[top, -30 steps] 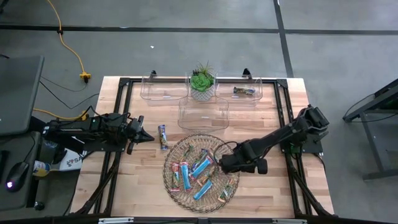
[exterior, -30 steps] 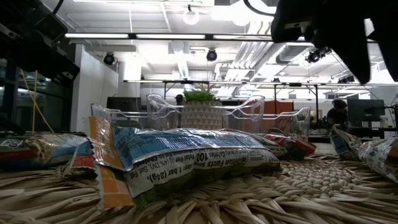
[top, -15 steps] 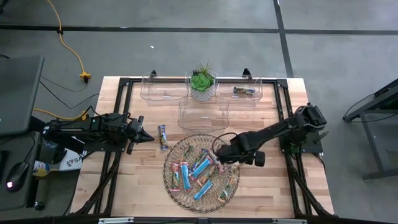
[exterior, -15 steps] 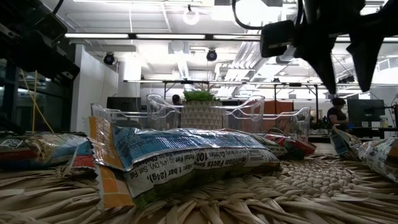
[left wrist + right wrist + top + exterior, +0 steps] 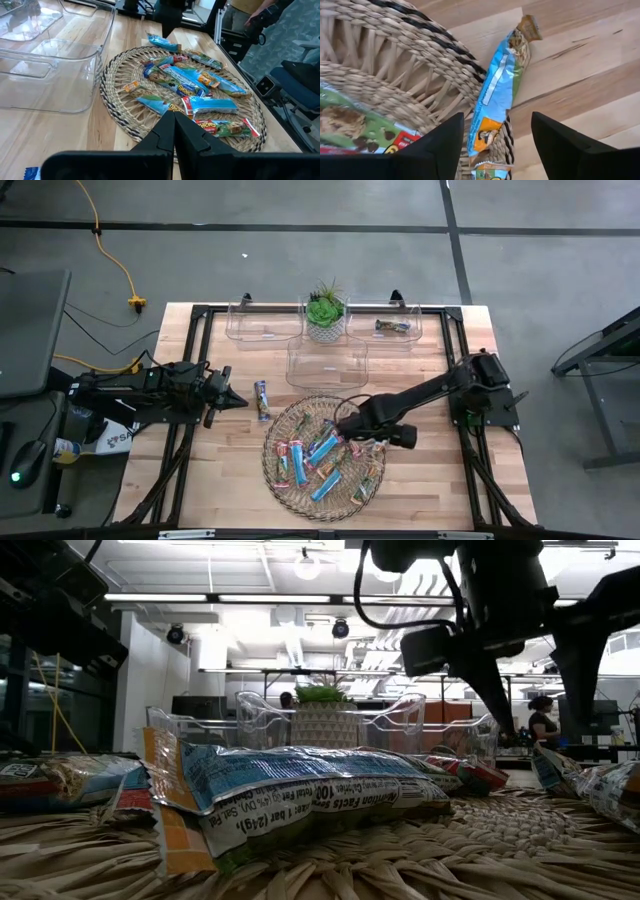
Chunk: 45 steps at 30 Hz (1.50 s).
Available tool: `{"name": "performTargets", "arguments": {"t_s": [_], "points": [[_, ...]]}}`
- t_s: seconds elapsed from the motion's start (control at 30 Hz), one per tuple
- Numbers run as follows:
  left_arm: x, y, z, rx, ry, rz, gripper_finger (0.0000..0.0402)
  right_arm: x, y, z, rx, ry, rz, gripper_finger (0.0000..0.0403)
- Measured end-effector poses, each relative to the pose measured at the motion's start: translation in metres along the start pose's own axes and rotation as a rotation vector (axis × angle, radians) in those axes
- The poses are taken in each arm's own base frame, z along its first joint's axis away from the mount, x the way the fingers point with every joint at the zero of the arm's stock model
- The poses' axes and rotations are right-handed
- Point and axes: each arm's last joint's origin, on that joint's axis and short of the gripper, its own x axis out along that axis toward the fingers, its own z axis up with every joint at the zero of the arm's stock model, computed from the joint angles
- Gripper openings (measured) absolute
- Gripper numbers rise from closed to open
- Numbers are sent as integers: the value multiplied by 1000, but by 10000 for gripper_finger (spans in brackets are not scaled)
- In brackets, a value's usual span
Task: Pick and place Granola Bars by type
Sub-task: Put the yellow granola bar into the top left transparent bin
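**Sorting barely begun; most bars in the tray**

One bar (image 5: 393, 326) lies in the far right bin (image 5: 384, 325), and another (image 5: 262, 399) rests loose on the bench (image 5: 200, 480) beside the tray (image 5: 283, 424). About a dozen bars (image 5: 322, 460) remain heaped in the tray, unsorted. The right claw (image 5: 496, 131) hangs released over the tray's right rim, fingers straddling a blue bar (image 5: 496, 95) that lies across the rim. The left claw (image 5: 174, 131) waits clenched and empty near the bench's left edge.
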Motion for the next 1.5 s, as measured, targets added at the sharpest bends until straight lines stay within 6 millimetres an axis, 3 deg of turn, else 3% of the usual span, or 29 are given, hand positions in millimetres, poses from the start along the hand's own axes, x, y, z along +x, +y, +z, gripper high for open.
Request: {"name": "performTargets", "arguments": {"t_s": [0.7,1.5], "points": [[0,0,0,0,0,3,1,16,10,-5,19,25,-16,216],[0,0,0,0,-1,2,1,16,10,-6,23,41,-18,216]]}}
